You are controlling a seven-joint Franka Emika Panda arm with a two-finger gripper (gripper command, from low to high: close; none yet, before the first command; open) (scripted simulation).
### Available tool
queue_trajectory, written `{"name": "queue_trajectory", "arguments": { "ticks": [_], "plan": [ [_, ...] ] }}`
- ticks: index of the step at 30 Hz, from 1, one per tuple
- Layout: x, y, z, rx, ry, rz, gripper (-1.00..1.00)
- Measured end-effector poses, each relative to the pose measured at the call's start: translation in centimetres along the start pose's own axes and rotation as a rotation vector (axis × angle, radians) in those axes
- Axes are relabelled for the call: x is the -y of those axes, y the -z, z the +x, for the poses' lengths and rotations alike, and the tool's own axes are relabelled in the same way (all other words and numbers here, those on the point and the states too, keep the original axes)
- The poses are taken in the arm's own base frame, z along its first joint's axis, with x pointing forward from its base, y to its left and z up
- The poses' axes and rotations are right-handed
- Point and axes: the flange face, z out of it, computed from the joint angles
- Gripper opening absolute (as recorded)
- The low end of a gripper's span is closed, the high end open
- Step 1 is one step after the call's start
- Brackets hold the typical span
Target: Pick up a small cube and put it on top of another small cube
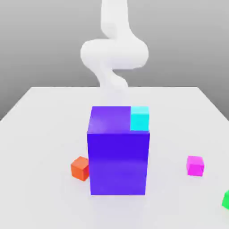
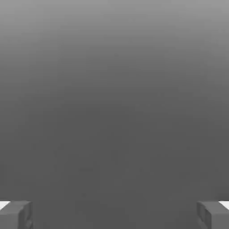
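On the table (image 1: 40, 107), small cube (image 1: 195, 165), untouched.

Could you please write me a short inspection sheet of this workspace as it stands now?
Surface: white table, flat, bearing all the blocks.
Job's things: pink cube on the table at the exterior view's right, apart from the rest.
Clutter: big blue block at centre; cyan cube on its top near corner; orange cube beside its left; green thing at the right edge.
Hand: hand open, holding nothing.
Cables: nothing seen.
Surroundings: plain grey backdrop; white arm behind the block.
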Motion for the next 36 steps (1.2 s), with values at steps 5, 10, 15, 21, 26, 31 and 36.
{"name": "queue_trajectory", "arguments": {
  "ticks": [5,10,15,21,26,31,36],
  "plan": [
    [2.6,-11.6,-7.8,0.205,0.268,-0.019,0.00],
    [3.1,-20.2,-18.2,0.387,0.540,-0.035,0.00],
    [0.9,-26.0,-29.9,0.555,0.823,-0.051,0.00],
    [-5.3,-29.2,-43.5,0.740,1.193,-0.068,0.00],
    [-8.3,-32.8,-46.4,0.764,1.228,-0.078,0.00],
    [-9.6,-34.6,-47.7,0.766,1.228,-0.078,-1.00],
    [-9.5,-34.5,-47.6,0.766,1.228,-0.079,-1.00]
  ]
}}
